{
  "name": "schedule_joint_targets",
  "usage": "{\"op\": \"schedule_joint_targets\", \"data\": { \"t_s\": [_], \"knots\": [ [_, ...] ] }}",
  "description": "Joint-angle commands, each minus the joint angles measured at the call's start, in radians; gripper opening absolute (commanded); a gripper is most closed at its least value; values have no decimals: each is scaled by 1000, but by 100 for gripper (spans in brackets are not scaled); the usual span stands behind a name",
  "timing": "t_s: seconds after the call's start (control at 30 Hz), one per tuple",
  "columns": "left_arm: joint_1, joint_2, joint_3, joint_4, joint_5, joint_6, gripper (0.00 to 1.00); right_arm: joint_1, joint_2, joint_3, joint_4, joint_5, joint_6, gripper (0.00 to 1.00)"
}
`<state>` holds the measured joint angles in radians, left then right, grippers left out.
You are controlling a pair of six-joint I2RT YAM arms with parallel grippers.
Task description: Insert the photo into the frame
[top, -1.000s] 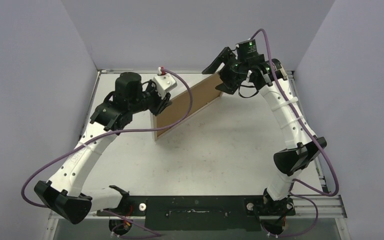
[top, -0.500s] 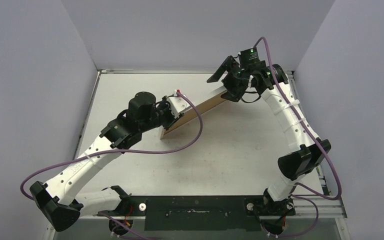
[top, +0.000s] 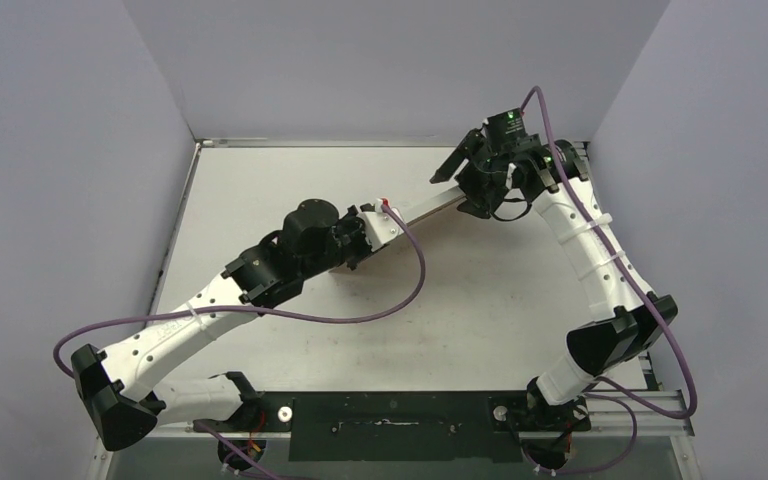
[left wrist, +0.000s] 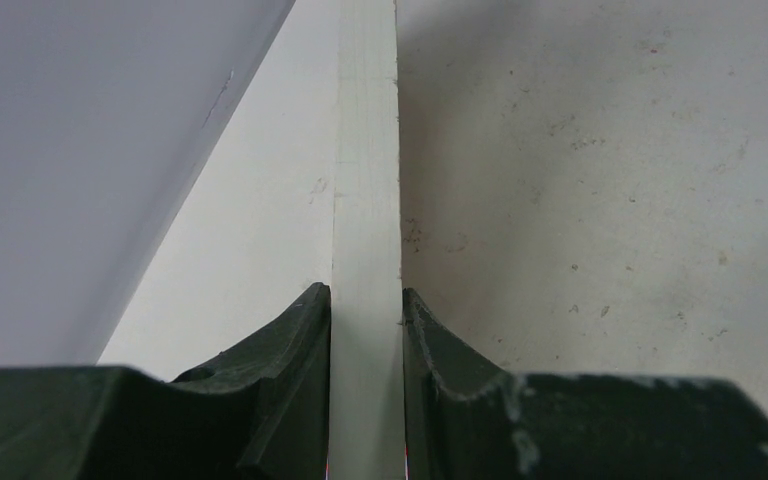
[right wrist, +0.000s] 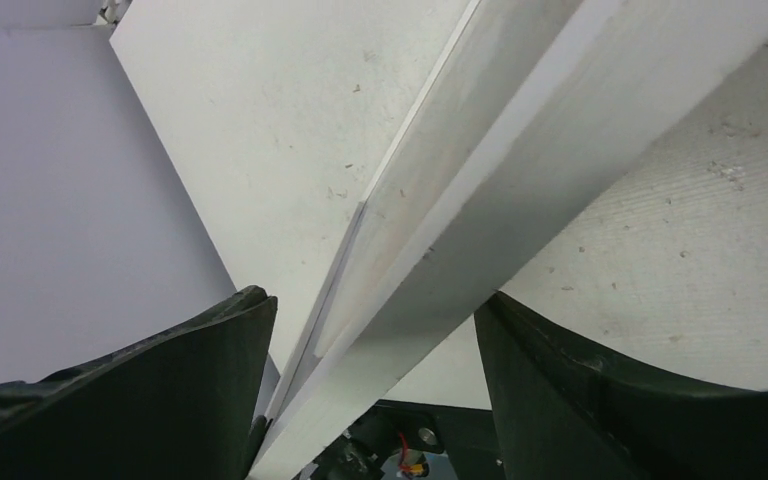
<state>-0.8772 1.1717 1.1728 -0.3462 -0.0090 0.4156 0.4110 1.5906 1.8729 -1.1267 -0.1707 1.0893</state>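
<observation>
thin pale natural-wood picture frame (top: 428, 205) held edge-on between both pincers
left pincer (left wrist: 366, 300) clamped on its rim; right pincer (right wrist: 370, 300) straddles far end, grip unclear; long axis runs pincer to pincer; photo not visible

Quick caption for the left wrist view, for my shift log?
Left gripper clamped on the pale wood rim of the frame, seen edge-on against the speckled white table.

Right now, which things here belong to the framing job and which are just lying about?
Job: frame; left end effector, shut on its rim; right end effector at its other end. No photo visible.
Just around: table; purple cables.
</observation>
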Motion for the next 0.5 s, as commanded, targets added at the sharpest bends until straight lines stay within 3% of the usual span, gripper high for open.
{"op": "schedule_joint_targets", "data": {
  "t_s": [0.0,0.23,0.47],
  "knots": [
    [-9,-4,10,104,-22,-36,0,-2,-65,-17,-61,67,32,70],
    [-22,-6,1,112,-18,-50,0,1,-107,-108,-3,104,94,52],
    [-22,-25,-15,103,2,-68,0,4,-146,-226,148,126,158,28]
  ]
}}
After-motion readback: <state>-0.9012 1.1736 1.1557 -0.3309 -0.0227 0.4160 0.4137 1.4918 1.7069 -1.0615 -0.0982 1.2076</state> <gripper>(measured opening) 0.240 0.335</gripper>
